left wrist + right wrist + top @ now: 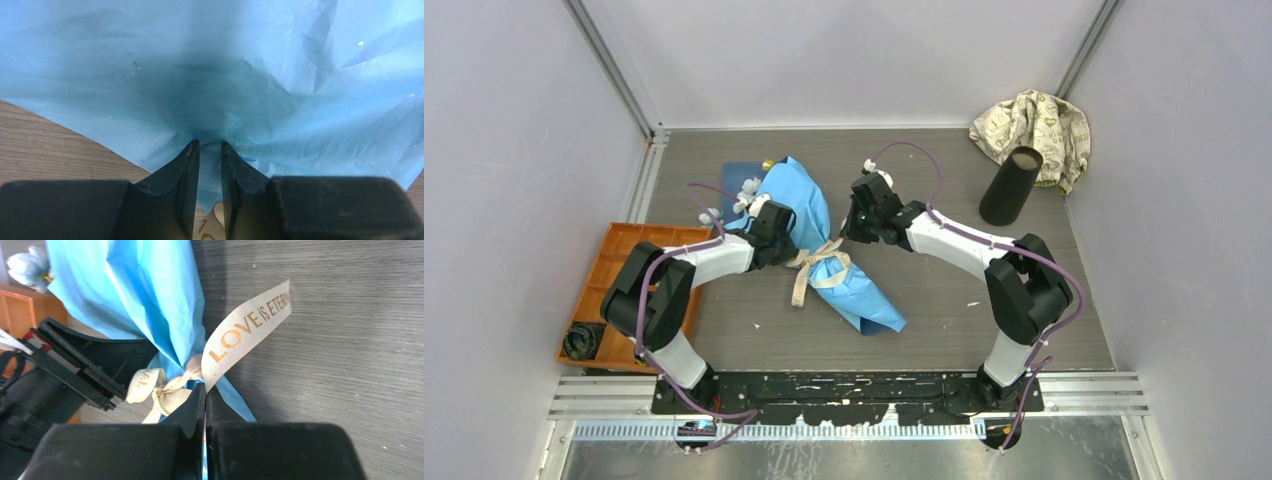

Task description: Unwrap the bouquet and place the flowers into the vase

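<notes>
The bouquet [809, 205] lies slantwise on the dark table, wrapped in blue paper [250, 75] and tied at its waist with a cream ribbon [820, 268]. Pale flowers [746, 192] poke out at its upper left end, and one bloom [22, 265] shows in the right wrist view. My left gripper [210, 145] is part open over a fold of the blue paper beside the knot. My right gripper [205, 387] is shut on the base of a printed ribbon tail [245, 327], next to the bow [160, 390]. The black vase [1011, 186] stands at the back right, apart from both arms.
A beige patterned cloth [1039, 125] is bunched in the back right corner behind the vase. An orange tray [629, 270] sits at the left edge with a black object [582, 340] in its near corner. Grey walls close in three sides.
</notes>
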Motion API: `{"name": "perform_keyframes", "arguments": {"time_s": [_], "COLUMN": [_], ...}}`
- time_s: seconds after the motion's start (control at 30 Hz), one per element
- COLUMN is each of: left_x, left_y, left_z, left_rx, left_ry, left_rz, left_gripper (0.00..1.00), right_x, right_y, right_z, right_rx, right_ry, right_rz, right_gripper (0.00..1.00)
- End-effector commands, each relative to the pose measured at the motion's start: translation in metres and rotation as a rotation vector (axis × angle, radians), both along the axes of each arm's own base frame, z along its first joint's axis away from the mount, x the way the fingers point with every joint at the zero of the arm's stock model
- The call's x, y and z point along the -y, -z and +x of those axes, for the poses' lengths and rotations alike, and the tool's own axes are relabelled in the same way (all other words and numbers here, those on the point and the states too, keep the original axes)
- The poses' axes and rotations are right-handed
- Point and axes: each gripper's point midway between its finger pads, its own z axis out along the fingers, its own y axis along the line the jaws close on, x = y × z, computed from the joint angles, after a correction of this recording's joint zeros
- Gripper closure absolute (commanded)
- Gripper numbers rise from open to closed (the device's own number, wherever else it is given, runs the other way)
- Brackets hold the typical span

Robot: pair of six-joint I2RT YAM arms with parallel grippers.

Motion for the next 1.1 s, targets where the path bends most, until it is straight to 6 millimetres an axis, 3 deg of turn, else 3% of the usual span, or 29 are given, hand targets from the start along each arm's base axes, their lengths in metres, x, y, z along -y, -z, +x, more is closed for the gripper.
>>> {"name": "perform_keyframes", "arguments": {"time_s": [0.0,0.17,0.37,0.63,0.73,0.87,0.93,1.07], "left_x": [-0.034,-0.034,-0.035,-0.038,-0.040,-0.034,-0.025,-0.008], "left_y": [0.056,0.058,0.061,0.063,0.064,0.056,0.044,-0.001], "left_z": [-0.051,-0.051,-0.051,-0.050,-0.050,-0.047,-0.044,-0.037], "left_rx": [-0.230,-0.237,-0.248,-0.253,-0.255,-0.251,-0.223,-0.127], "left_ry": [-0.004,-0.005,-0.006,-0.009,-0.011,0.007,0.039,0.088], "left_rz": [0.149,0.157,0.164,0.187,0.196,0.177,0.134,0.044], "left_gripper": [0.75,0.75,0.75,0.75,0.75,0.77,0.78,0.78], "right_x": [0.017,0.068,0.136,0.194,0.200,0.185,0.176,0.158], "right_y": [-0.050,-0.108,-0.189,-0.252,-0.263,-0.255,-0.243,-0.211], "right_z": [0.015,0.011,-0.011,-0.048,-0.057,-0.060,-0.057,-0.049], "right_rx": [0.140,0.293,0.477,0.606,0.621,0.589,0.559,0.485], "right_ry": [0.046,0.139,0.281,0.388,0.389,0.322,0.289,0.235], "right_rz": [-0.042,-0.148,-0.234,-0.261,-0.248,-0.207,-0.202,-0.220], "right_gripper": [0.99,0.99,0.99,0.99,0.99,0.99,0.99,0.99]}}
